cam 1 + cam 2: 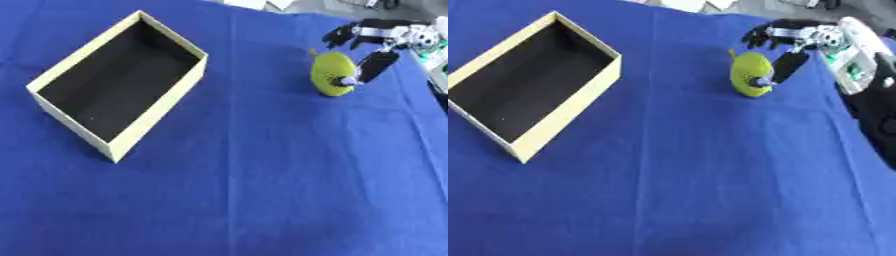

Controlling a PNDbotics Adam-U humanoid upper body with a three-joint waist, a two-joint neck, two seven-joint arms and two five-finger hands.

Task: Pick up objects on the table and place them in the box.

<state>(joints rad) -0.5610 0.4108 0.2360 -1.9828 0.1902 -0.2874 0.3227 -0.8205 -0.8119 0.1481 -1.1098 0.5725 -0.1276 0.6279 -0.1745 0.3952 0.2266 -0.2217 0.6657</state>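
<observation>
The right hand [374,52] was open at the yellow-green object [331,73] on the blue cloth [262,175], well apart from the open box [157,112].

I see even, bright light on the blue cloth [262,175], no glare. Both views soft, edges fuzzy. Box [157,117] interior dark; faint shadow beside its near wall

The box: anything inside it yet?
Nothing shows inside the box: only its dark bare floor. The strip behind the near wall is hidden. The yellow-green object is outside on the blue cloth, at the right hand.
</observation>
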